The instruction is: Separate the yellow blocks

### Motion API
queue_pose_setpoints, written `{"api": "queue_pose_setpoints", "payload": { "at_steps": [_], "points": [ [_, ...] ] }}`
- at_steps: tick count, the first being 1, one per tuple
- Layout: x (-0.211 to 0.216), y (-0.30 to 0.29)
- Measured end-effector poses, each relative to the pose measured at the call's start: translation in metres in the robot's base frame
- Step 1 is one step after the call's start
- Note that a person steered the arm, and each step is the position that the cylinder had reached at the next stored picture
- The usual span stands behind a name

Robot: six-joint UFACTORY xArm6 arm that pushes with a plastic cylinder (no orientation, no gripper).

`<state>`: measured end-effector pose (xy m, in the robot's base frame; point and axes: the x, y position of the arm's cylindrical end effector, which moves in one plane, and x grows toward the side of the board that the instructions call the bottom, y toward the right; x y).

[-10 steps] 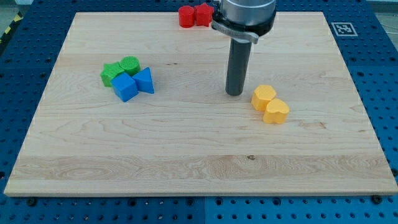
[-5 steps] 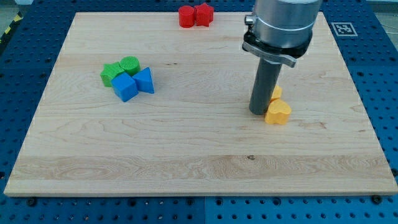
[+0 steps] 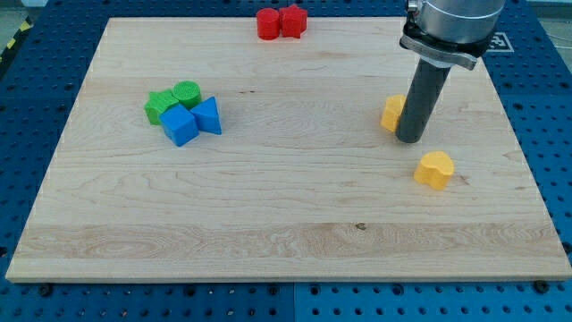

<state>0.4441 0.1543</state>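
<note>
Two yellow blocks lie apart on the right of the wooden board. One yellow block is partly hidden behind my rod, its shape unclear. The other, a yellow heart-like block, lies lower and to the right. My tip rests on the board between them, touching or nearly touching the upper yellow block's right side, and a short way up-left of the lower one.
A cluster of two green blocks and two blue blocks sits at the left. Two red blocks lie at the top edge. A fiducial marker is at the board's top right corner.
My tip moved right, passing between the two touching yellow blocks. The lower one slid down-right and the upper one shifted up, so they now lie apart.
</note>
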Motion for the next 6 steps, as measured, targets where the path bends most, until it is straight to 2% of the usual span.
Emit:
{"api": "queue_pose_setpoints", "payload": {
  "at_steps": [3, 6],
  "points": [
    [-0.012, -0.003],
    [-0.081, -0.003]
  ]
}}
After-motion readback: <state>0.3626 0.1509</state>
